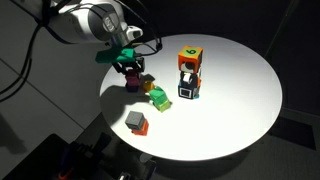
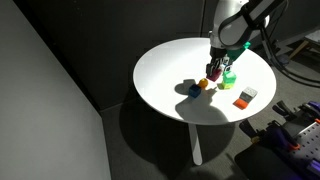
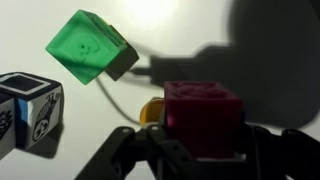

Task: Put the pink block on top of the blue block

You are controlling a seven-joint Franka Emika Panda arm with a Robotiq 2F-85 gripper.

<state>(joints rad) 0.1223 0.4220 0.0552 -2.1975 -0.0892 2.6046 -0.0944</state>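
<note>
End effector: clenched on the pink block, with its fingers flanking the block's sides in the wrist view.
Pink block: in the grasp, well above the table, near the green cube.
Blue block: apart from the grasp, beside an orange ball; its top is too small to judge.
Step in hand: the carry across — probably best to stay high, clear the green cube, centre over the blue face, lower squarely, then release.
</note>
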